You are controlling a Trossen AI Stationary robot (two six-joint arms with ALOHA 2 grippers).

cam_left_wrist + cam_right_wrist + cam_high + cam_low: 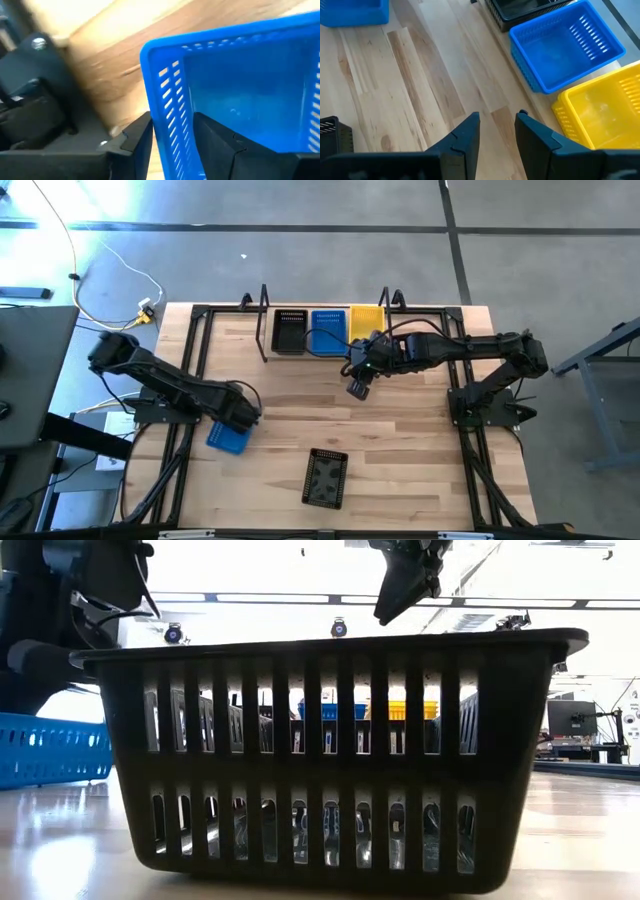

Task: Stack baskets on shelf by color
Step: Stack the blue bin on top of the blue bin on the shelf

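Observation:
My left gripper (238, 418) is part open around a wall of a blue basket (228, 438) at the table's left, near the middle; that basket also shows in the low view (50, 750). My right gripper (358, 386) is open and empty, above the table just in front of the shelf (264, 320). On the shelf a black basket (290, 330), a blue basket (327, 330) and a yellow basket (366, 324) rest on their bottoms, side by side. Another black basket (326, 477) rests on its bottom near the table's near edge. My left gripper has one side wall of the blue basket (167, 107), just below the rim, between its fingers. One finger (135, 142) is outside the basket and the other (220, 145) is inside. I cannot tell whether the basket is clear of the table.
Black frame rails (185, 380) run along the table's left and right sides. Bare wood (420, 90) lies between the shelf and the near black basket, which fills the middle of the low view (330, 760). Cables lie on the floor beyond the far left corner.

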